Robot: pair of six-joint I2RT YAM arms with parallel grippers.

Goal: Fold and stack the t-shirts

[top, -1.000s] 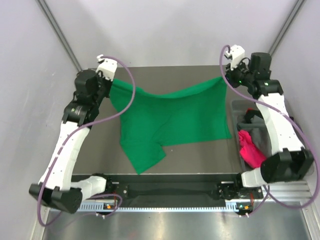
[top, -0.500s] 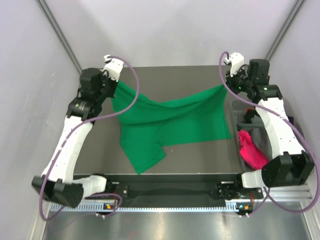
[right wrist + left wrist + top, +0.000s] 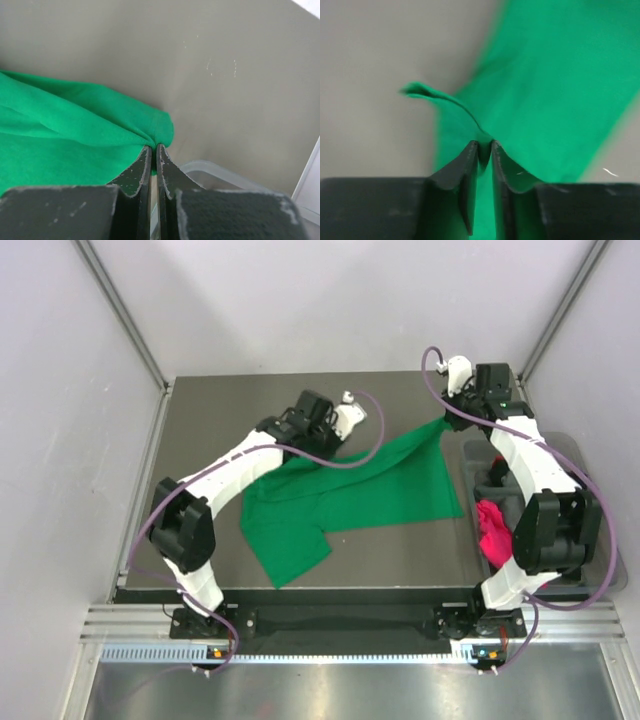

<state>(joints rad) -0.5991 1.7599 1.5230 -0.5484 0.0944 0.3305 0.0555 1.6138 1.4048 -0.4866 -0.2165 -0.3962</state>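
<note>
Centre of the overhead frame: the left gripper [image 3: 484, 144] is stretched out over the table [image 3: 200, 440]. Its jaws stand a narrow slit apart, with a peak of the green t-shirt [image 3: 380, 490] pinched between them. The shirt lies rumpled across mid-frame, one flap trailing toward lower left. At upper right, the right gripper [image 3: 154, 146] is clamped tight on the shirt's far corner. At the right edge, a pink t-shirt [image 3: 495, 530] sits in the clear bin [image 3: 468, 452].

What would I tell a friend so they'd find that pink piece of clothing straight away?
Find the dark table; at its right edge sits a clear plastic bin. Among the dark clothes in it, the pink shirt is the only bright thing.
</note>
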